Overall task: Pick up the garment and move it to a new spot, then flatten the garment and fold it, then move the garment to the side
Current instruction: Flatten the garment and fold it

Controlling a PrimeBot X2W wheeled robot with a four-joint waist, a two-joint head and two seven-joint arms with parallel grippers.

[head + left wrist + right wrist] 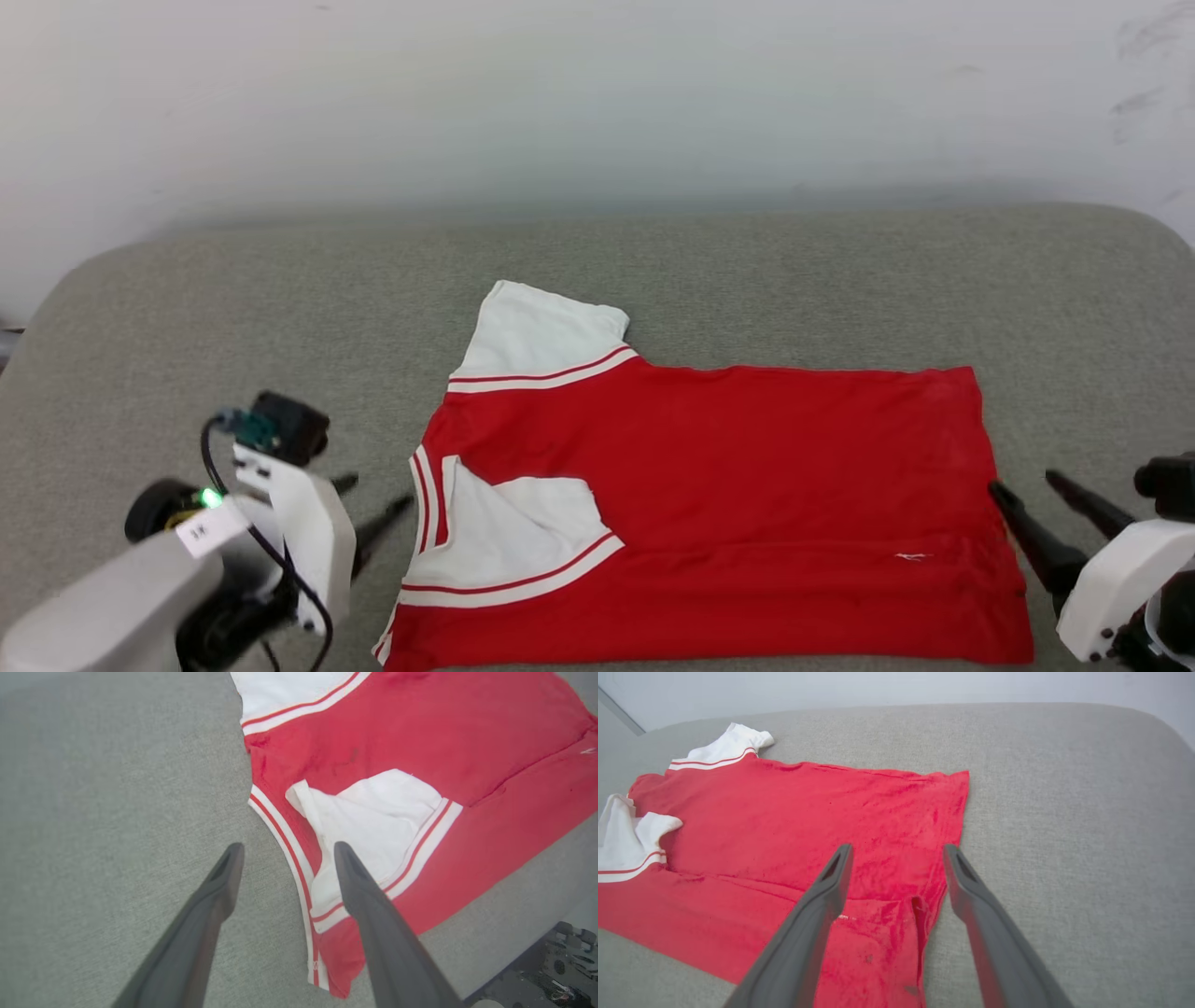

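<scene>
Head view: the garment [747,485] lies flat on the grey cushion [280,299]; left gripper [378,495] and right gripper [1022,481] flank it, jaws apart (holding nothing). The next fold likely wants both ends pinched level.

A: How many garments do you count?
B: One garment [747,485], in the middle of the frame. It has two white sleeves: the upper sleeve [541,336] and the lower sleeve [523,523].
A: And the grippers?
B: Two. The left gripper [378,495] is at lower left, the right gripper [1022,483] at lower right. Each has two dark fingers [1032,537], so four in total.
A: Anything more?
B: One grey cushion [840,280] under everything.
</scene>
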